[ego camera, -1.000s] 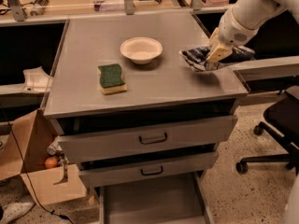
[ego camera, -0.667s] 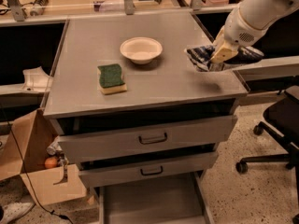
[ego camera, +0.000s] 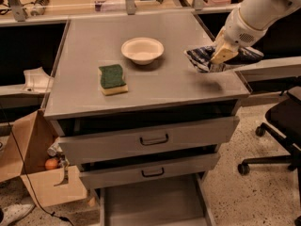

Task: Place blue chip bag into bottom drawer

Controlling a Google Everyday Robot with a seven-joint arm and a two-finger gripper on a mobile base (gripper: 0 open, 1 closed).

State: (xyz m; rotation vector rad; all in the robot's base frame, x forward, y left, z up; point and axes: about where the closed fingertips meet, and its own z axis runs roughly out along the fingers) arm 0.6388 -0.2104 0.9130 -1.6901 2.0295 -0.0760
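The blue chip bag point(ego camera: 200, 56) is a crumpled navy foil bag with white lettering, held just above the right side of the grey cabinet top point(ego camera: 89, 60). My gripper point(ego camera: 218, 60) comes in from the upper right on a white arm and is shut on the bag's middle; part of the bag sticks out behind it toward the right edge. The bottom drawer point(ego camera: 150, 201) is pulled out at the foot of the cabinet, a shallow grey tray with nothing in it.
A white bowl point(ego camera: 142, 50) and a green-and-yellow sponge point(ego camera: 113, 78) lie on the top. Two upper drawers point(ego camera: 150, 138) stand slightly ajar. A cardboard box point(ego camera: 33, 173) stands at the left, a black office chair point(ego camera: 282, 126) at the right.
The gripper has lifted the blue chip bag slightly off the cabinet top and shifted a little up and to the right.
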